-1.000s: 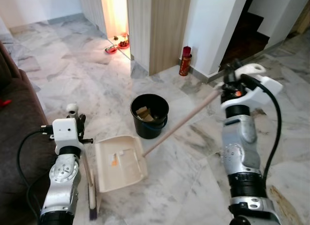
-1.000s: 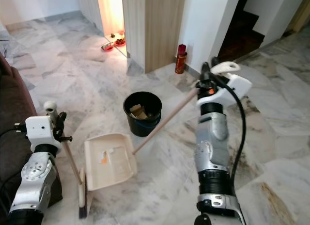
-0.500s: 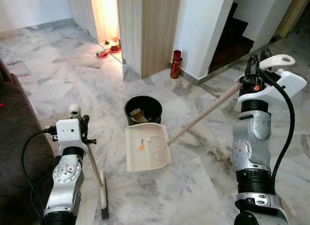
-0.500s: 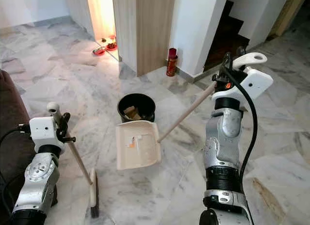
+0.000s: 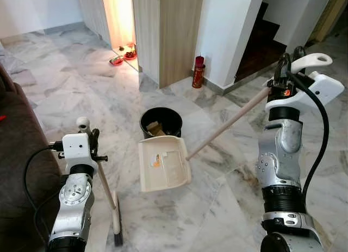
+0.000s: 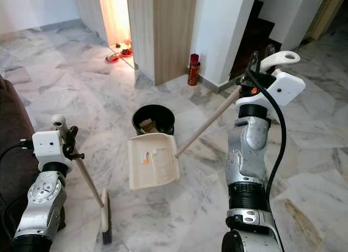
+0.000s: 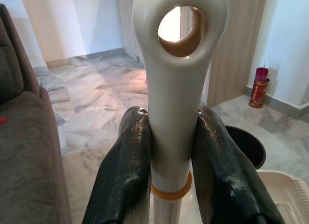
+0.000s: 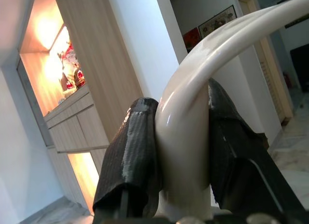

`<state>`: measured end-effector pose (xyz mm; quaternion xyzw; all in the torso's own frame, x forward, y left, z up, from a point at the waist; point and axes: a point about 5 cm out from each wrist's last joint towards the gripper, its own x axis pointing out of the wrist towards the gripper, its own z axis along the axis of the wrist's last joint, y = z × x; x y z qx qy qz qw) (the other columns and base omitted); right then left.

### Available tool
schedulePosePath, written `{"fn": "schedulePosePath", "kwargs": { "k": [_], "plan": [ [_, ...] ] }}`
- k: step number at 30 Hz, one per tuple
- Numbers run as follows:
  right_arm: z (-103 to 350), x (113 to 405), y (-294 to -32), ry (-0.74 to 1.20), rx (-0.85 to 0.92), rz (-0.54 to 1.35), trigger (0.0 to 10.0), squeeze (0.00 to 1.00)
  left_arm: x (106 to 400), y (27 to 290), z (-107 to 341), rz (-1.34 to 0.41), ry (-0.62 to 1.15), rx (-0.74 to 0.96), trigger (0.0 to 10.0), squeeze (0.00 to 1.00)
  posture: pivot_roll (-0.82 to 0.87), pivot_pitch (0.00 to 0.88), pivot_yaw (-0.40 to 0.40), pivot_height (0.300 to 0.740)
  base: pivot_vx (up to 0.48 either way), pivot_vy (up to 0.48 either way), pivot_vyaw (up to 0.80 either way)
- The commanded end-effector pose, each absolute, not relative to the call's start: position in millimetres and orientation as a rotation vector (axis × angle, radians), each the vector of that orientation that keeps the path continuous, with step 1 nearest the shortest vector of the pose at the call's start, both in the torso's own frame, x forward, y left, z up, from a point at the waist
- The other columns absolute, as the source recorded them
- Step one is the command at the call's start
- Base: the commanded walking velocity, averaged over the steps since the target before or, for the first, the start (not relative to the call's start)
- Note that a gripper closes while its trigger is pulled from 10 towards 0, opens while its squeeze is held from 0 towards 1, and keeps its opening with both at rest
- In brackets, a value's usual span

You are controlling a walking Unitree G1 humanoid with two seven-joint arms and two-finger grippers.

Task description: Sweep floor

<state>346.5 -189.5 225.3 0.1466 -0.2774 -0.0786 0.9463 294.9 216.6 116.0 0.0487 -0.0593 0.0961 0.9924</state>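
A cream dustpan [image 5: 164,163] hangs tilted above the floor, its rear edge just in front of a black bucket [image 5: 161,121] that holds cardboard scraps. A few orange and white bits lie in the pan. Its long beige handle [image 5: 228,124] rises to my right gripper [image 5: 287,73], which is shut on the handle's looped top [image 8: 183,137]. My left gripper [image 5: 91,142] is shut on a broom's cream handle [image 7: 176,113] just under its hanging hole. The broom head [image 5: 116,224] rests on the marble floor beside my left arm.
A dark sofa [image 5: 16,143] fills the left side. Behind the bucket stand a wooden cabinet [image 5: 174,29], a red canister [image 5: 199,71] at the white wall's foot, and a dark stairway [image 5: 266,35]. Small bowls [image 5: 117,60] sit on the floor by the lit alcove.
My right gripper has raised the dustpan off the floor and brought it up to the bucket's near edge. The camera has turned slightly to the right. The broom has stayed beside my left arm.
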Motion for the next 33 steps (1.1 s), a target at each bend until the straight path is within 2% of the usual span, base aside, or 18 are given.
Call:
{"fn": "schedulePosePath", "kwargs": {
  "k": [1,33],
  "plan": [
    [241,345,-190,-0.643,0.312,-0.162,10.0,0.00,296,218,128,0.193,-0.183,0.115,10.0,0.00,0.07,0.000,-0.022,0.740,0.292,0.000,0.00],
    [252,348,-181,-0.669,0.317,-0.094,10.0,0.00,297,217,129,0.209,-0.186,0.112,10.0,0.00,0.07,0.000,-0.038,0.740,0.350,0.000,0.00]
  ]
}}
